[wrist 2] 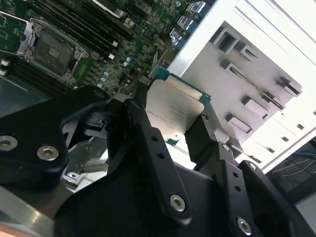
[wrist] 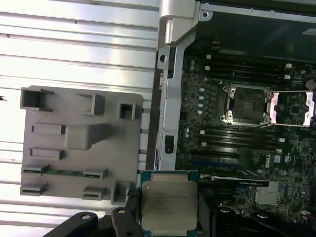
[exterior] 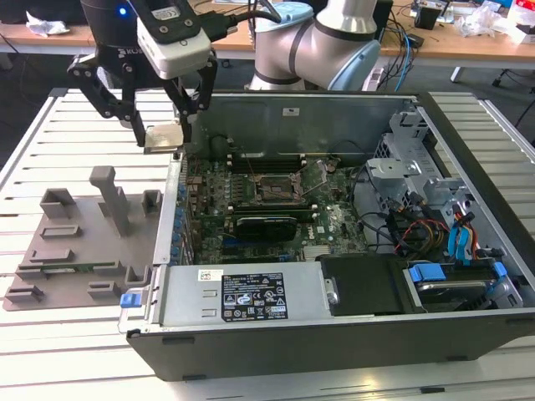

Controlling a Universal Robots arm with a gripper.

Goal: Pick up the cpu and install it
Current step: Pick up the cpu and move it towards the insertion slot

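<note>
Pick-up is complete: the gripper (exterior: 164, 134), its fingers clamped on opposite edges of the cpu (wrist: 169, 205), holds the chip in the air over the edge of the case (exterior: 334, 113), near the grey holder (exterior: 75, 242). Installation is not yet done. The socket (wrist: 245, 104) stands open, apparently empty, well apart from the chip.

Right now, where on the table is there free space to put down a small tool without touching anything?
Bare table slats border the grey fixture tray on its near and far sides in the exterior view. The computer case is crowded with boards and cables. The gripper, shut on the cpu, hangs by the case wall beside the tray.
</note>
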